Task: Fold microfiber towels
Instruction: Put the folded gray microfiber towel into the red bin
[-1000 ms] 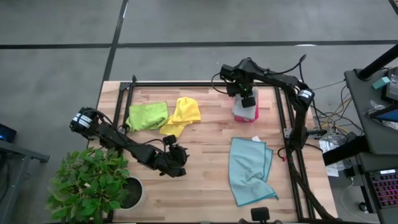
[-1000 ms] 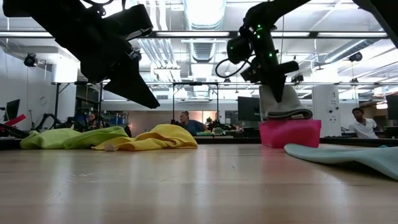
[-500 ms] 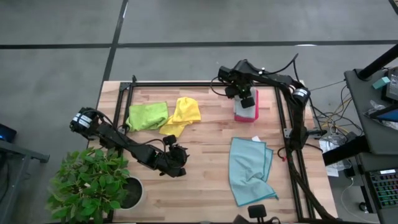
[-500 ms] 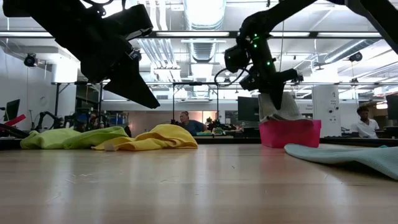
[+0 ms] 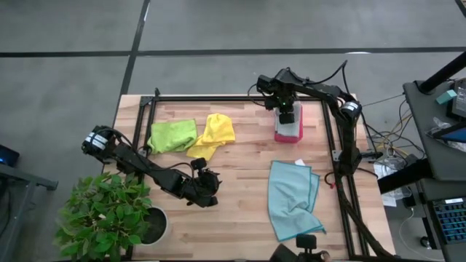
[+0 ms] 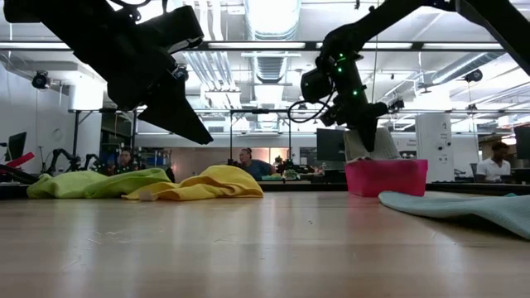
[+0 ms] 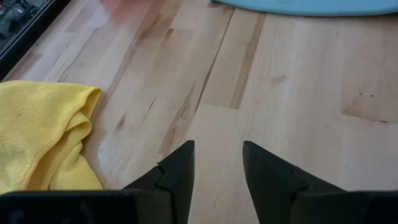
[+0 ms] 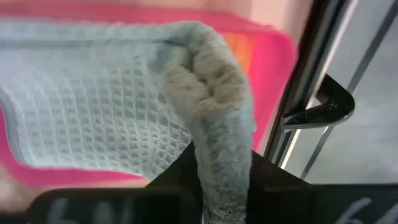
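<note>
One grey towel (image 8: 124, 118) had reached the pink tray (image 5: 288, 129) at the far right of the worktop (image 5: 240, 182), draped in it with a thick fold rising between the right claw's (image 5: 287, 116) dark fingers. That fold sat pinched in the right wrist view, so the right claw appeared closed on the grey towel, though the hold looked slack enough that it may have been about to let go. Much seemed left to do: the light blue towel (image 5: 293, 198) lay loosely doubled and rumpled near the right front, and the lime green towel (image 5: 172, 135) and yellow towel (image 5: 212, 135) lay crumpled and touching each other at the far left, none of them neatly folded. The right arm reached in from the right side, bent over so its claw pointed down into the tray. The left arm stretched low across the near left of the worktop, its left claw (image 7: 217, 168) hovering over bare wood just beside the yellow towel, fingers parted with a clear gap and holding nothing.
</note>
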`<control>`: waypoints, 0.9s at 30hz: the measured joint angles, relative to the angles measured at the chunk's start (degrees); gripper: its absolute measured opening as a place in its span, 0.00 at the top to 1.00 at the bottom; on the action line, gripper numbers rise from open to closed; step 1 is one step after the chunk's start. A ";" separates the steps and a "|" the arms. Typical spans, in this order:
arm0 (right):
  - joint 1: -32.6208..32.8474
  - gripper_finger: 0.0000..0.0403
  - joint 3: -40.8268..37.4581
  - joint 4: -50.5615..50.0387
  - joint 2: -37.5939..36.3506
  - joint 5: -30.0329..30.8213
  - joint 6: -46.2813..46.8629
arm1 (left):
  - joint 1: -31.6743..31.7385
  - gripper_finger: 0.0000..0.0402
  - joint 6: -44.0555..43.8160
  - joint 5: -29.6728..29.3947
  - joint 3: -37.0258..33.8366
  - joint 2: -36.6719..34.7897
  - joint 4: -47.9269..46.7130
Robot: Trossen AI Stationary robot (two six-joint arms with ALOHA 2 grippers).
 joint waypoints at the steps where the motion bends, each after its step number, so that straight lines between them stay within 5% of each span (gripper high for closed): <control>1: -0.01 0.88 0.03 0.07 0.00 0.02 0.60 | 0.02 0.70 0.00 0.00 0.00 0.00 0.00; 10: -0.35 0.78 0.07 -0.22 0.00 0.03 3.24 | 0.02 0.70 0.02 -0.11 0.00 0.00 0.00; 22: -1.22 0.78 0.11 -1.68 -0.07 0.03 7.17 | 0.02 0.70 0.06 -0.17 0.00 0.00 0.00; 27: -1.07 0.85 0.03 -1.40 -0.13 0.02 4.10 | 0.02 0.70 0.07 -0.17 0.00 0.00 -0.01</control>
